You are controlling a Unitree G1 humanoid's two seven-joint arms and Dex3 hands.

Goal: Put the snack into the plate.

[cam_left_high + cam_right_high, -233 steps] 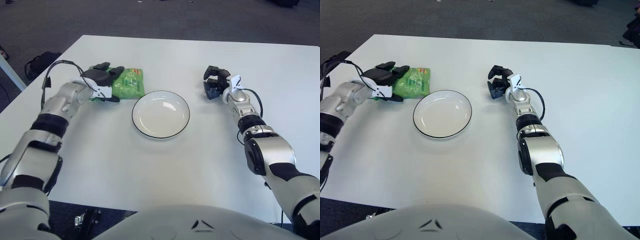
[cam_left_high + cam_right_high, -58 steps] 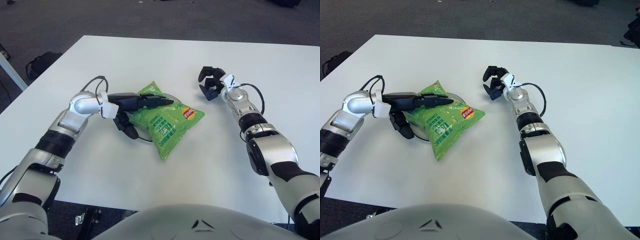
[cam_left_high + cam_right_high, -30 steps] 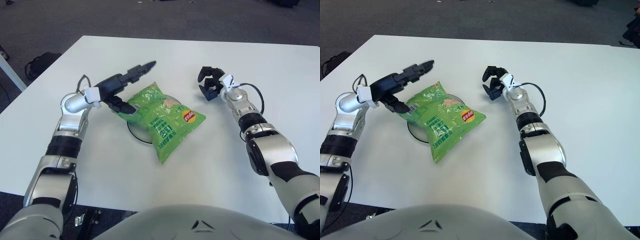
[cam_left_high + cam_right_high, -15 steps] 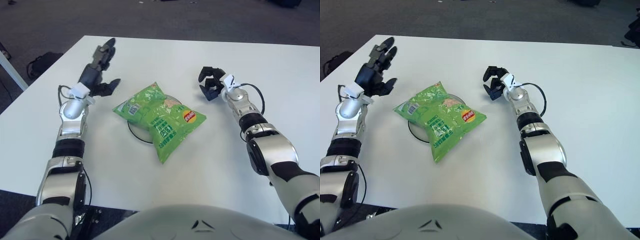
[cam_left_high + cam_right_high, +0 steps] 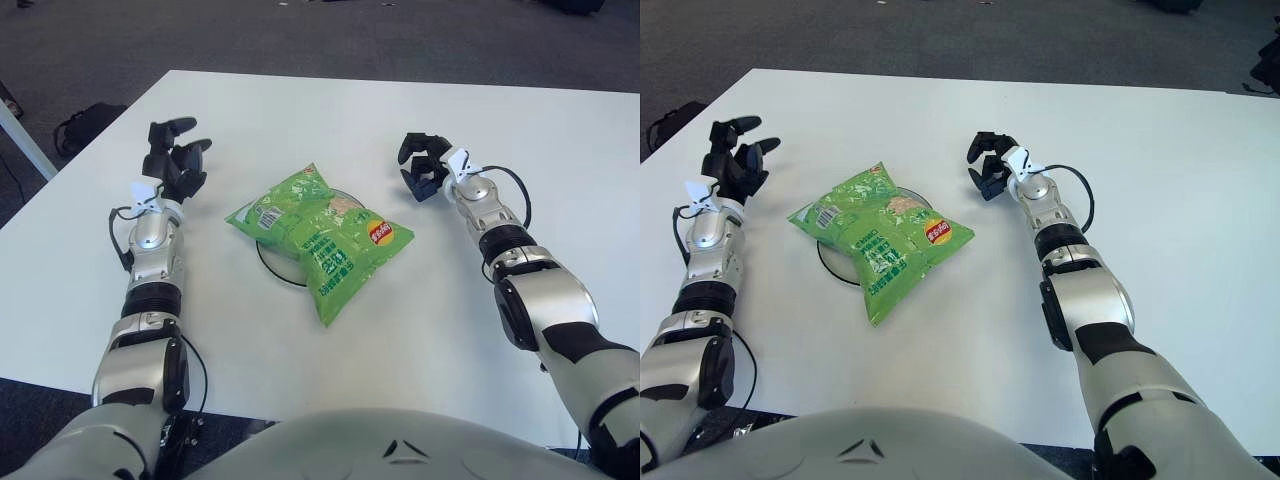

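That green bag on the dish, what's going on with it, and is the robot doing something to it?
A humanoid robot is seated at a white table, tasked with putting a snack on a plate. The crinkly green snack bag now lies across the white black-rimmed plate, hiding most of it and overhanging its near edge. Neither hand holds anything. The left hand is raised to the left of the bag, fingers spread. The right hand shows to the right of the bag, fingers curled, idle.

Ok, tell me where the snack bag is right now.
The snack bag lies on the plate at the table's centre, covering most of it, between the left robot hand and the right robot hand, held by neither.
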